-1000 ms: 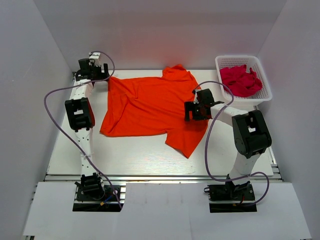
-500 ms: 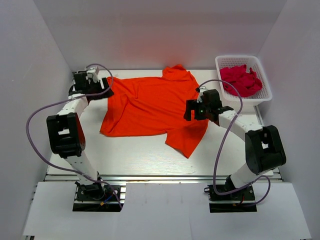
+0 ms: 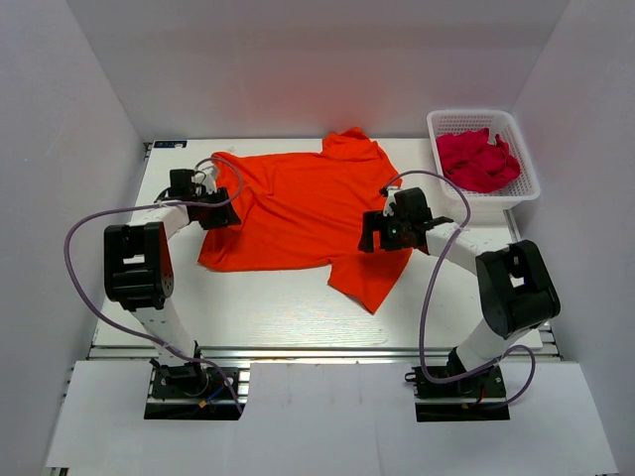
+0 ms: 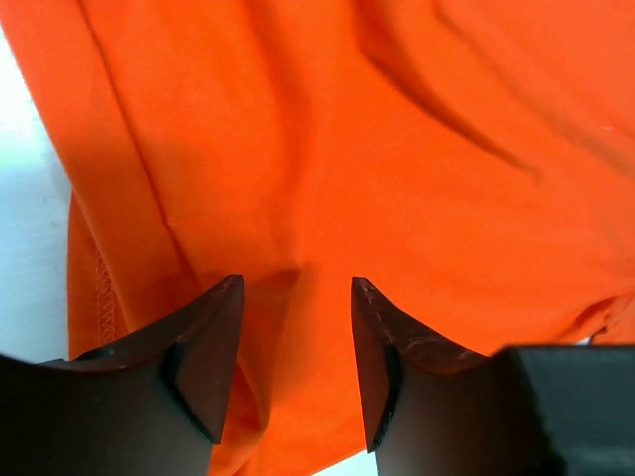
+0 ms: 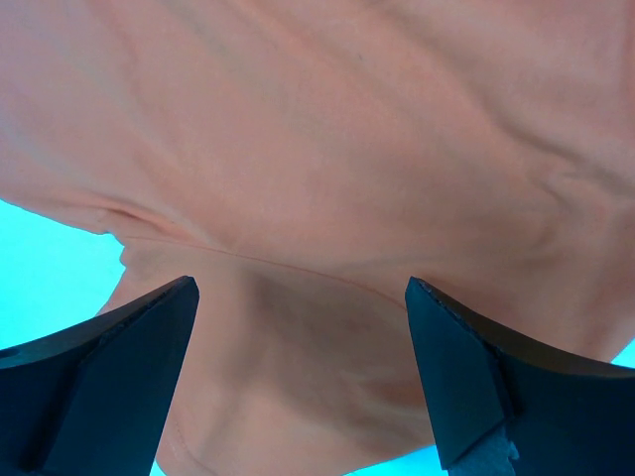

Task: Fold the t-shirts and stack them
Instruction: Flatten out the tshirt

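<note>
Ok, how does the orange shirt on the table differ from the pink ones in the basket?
The orange t-shirt lies spread flat, wrinkled, on the table; the pink t-shirts sit bunched in a heap inside the white basket. The orange t-shirt's outline, sleeves and collar, is readable; the pink t-shirts' shapes are not. Neither is folded yet.

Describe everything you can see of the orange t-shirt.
The orange t-shirt is bright orange-red soft fabric, spread unfolded on the white table and rumpled with shallow creases. A stitched hem shows at its left edge. One sleeve points to the far edge, another toward the near right. The left gripper straddles fabric near the left edge, jaws apart. The right gripper is open over its right side. Contact cannot be told.
</note>
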